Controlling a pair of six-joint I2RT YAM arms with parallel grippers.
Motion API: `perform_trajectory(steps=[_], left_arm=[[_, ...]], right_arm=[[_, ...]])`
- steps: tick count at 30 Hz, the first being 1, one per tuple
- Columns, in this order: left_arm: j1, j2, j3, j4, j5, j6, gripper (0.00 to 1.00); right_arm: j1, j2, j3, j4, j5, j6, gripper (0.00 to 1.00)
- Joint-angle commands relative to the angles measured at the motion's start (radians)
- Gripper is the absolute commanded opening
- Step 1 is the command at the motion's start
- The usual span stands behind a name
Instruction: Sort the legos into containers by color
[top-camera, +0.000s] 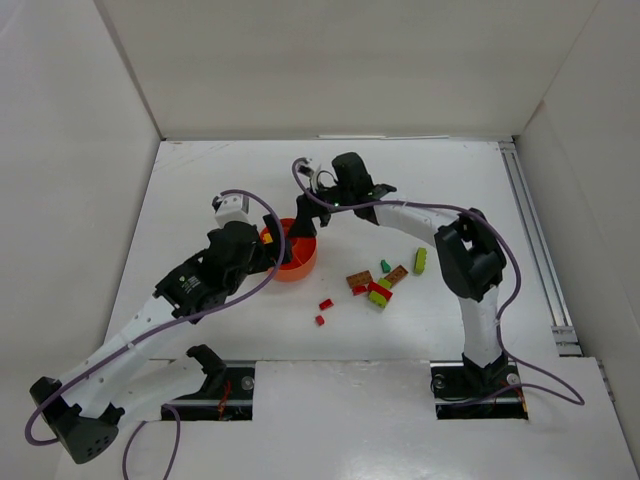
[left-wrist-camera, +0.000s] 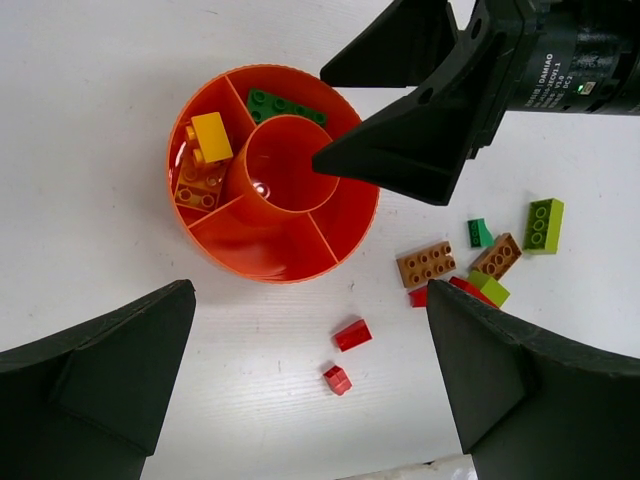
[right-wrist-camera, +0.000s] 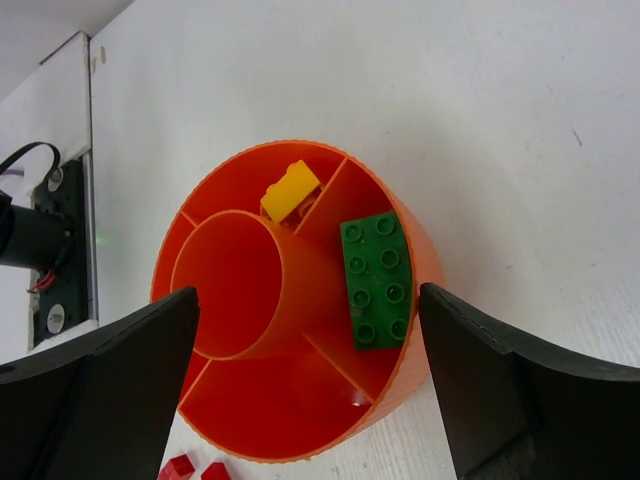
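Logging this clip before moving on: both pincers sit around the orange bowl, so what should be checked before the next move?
1. Right pincer open and empty above the bowl: ok.
2. Left pincer open and empty: ok.
3. Green brick alone inside one compartment: ok.
4. One colour per compartment: not ok; the yellow brick shares with an orange brick.
5. Two red bricks on the table lie apart from the pile: ok.
6. Pile's bricks separable: cannot tell.
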Motion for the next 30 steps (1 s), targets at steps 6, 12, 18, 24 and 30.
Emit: perform_trajectory(steps=[6,12,18,24,30], left_arm=[[0.006,0.014,0.054,0.044,0.036,0.051,1.0],[-0.007,0.086,0.052,0.076,0.141,0.102,1.0],[-0.129,0.19,0.012,0.151,0.186,0.111,1.0],[-0.243,0.304,-0.08,0.284,0.179,0.135,0.89],[-0.292,0.41,-0.114,0.358,0.165,0.175,0.79]], right_arm=[[-0.066,-0.206,-0.031,0.041,0.017,-0.048,0.99],[-0.16,-0.413,-0.161,-0.045,0.226,-0.099,0.99],[-0.254,-0.659,-0.341,-0.269,0.561,-0.131,0.99],[-0.356,-0.841,-0.531,-0.341,0.701,-0.085,0.99],[-0.407,-0.934,-0.614,-0.401,0.692,-0.094,0.99]])
